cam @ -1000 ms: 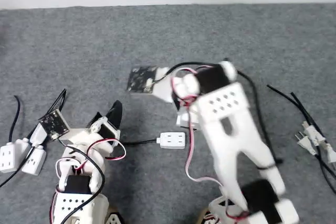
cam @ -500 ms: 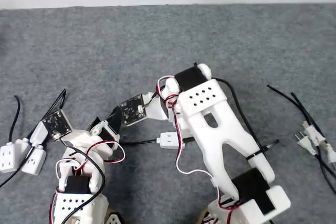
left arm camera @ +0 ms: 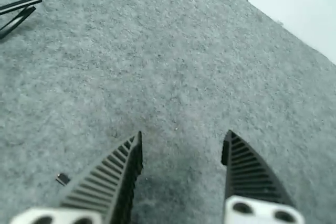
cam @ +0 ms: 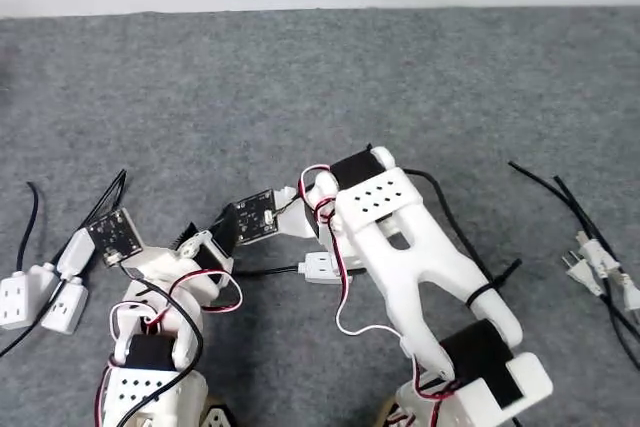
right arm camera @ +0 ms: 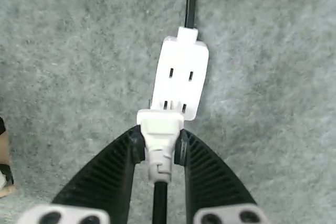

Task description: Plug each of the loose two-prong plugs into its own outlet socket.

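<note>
In the right wrist view my right gripper is shut on a white two-prong plug. Its prongs meet the near end of a white outlet socket lying flat on the carpet. In the high view that socket sits mid-table under the right arm's wrist, with its black cord running left. My left gripper stands open above bare grey carpet, holding nothing. In the high view the left gripper is just left of the socket's cord.
At least three more white outlet sockets with black cords lie at the far left. Loose white plugs with black cables lie at the far right edge. Black cable ends show far off in the left wrist view.
The right arm has swung down and leftward, bringing the held plug onto the mid-table socket. The socket stayed in place. The left arm stayed almost still.
</note>
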You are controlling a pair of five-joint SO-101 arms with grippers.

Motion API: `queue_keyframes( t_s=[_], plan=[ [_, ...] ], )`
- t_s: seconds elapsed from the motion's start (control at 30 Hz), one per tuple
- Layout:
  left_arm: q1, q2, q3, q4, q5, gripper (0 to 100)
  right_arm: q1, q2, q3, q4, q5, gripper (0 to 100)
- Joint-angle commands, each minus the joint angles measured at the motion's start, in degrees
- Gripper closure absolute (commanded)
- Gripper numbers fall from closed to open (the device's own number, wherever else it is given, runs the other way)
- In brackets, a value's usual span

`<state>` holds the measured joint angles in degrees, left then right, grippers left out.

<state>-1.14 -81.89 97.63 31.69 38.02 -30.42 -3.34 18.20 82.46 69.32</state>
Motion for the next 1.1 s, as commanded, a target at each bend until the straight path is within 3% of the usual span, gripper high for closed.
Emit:
queue_keyframes(
  t_s=[0.0,1.07],
  plan=[
    [0.5,-0.4,-0.7,0.4,-0.4,77,2.2,-0.5,-0.4,-1.1,-0.4,99.0],
    [0.6,-0.4,-0.7,0.4,-0.4,77,3.4,14.0,3.3,-11.0,0.9,99.0]
  ],
)
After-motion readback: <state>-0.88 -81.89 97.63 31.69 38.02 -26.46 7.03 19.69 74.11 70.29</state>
